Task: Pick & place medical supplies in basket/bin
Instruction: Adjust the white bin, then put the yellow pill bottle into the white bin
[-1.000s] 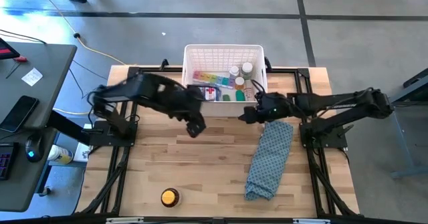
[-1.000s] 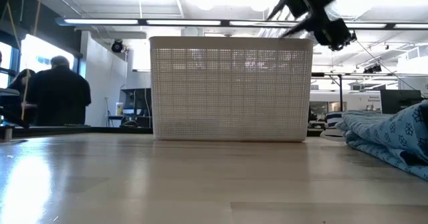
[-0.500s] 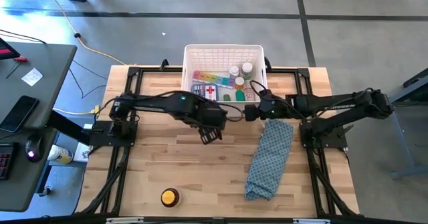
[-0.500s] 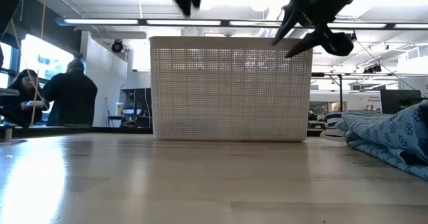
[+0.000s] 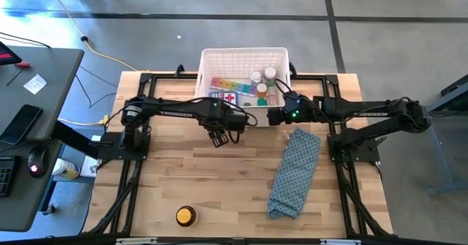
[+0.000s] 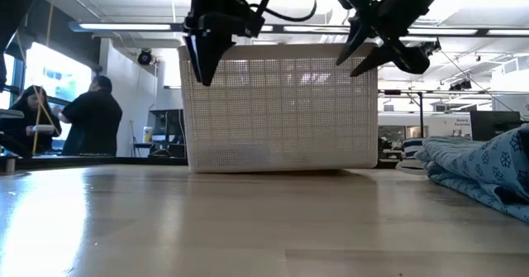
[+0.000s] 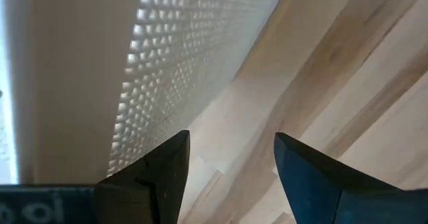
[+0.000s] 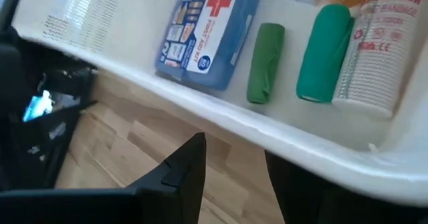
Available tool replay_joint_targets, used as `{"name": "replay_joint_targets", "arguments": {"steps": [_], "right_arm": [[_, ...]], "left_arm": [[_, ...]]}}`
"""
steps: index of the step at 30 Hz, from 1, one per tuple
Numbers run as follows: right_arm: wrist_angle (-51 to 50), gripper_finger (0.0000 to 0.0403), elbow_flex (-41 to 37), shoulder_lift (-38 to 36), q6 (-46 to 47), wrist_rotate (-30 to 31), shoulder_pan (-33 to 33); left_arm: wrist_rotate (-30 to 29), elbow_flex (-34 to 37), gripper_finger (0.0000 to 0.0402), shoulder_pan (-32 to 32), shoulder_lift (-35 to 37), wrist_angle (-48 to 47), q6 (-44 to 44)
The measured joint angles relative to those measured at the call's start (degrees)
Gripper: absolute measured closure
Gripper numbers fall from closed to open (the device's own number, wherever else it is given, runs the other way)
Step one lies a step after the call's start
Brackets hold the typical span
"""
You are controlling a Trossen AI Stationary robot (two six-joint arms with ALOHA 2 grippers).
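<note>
Left gripper (image 5: 219, 137), fingers spread and empty, hangs just at 6 o'clock of the white basket (image 5: 243, 55). Right gripper (image 5: 272, 117), fingers parted and empty, hovers at the basket's 5 o'clock corner, to the right of the first-aid pack (image 8: 207, 35) and green rolls (image 8: 265, 63).

The basket (image 5: 243, 55) is white with a fine lattice pattern on its sides. Inside it, the pack (image 8: 207, 35) is blue and white with a red cross, two rolls (image 8: 265, 62) are green, and the pill organiser strip (image 5: 230, 85) runs through rainbow colours. The cloth (image 5: 295, 172) is blue with a small repeating print. The tin (image 5: 186, 216) is yellow. The desk (image 5: 241, 194) is pale striped wood.
</note>
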State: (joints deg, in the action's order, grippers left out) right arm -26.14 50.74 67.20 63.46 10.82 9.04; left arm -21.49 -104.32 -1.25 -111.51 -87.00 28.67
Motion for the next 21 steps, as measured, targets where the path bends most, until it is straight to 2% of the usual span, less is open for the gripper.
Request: {"name": "replay_joint_targets", "arguments": {"steps": [7, 12, 21], "right_arm": [[-3.2, 0.0257, 0.0, 0.0, -0.5, 0.1, -0.1], [-3.8, 0.0256, 0.0, 0.0, -0.8, -1.7, 0.0], [-3.1, 0.0254, 0.0, -0.2, -5.9, -8.8, 0.0]], "left_arm": [[0.5, 0.1, 0.0154, -1.2, 0.2, 4.9, -1.1], [4.1, -0.1, 0.0153, -0.5, 0.2, 4.9, -0.7], [9.6, -8.6, 0.0153, 1.2, -0.3, 1.1, 0.0]]}}
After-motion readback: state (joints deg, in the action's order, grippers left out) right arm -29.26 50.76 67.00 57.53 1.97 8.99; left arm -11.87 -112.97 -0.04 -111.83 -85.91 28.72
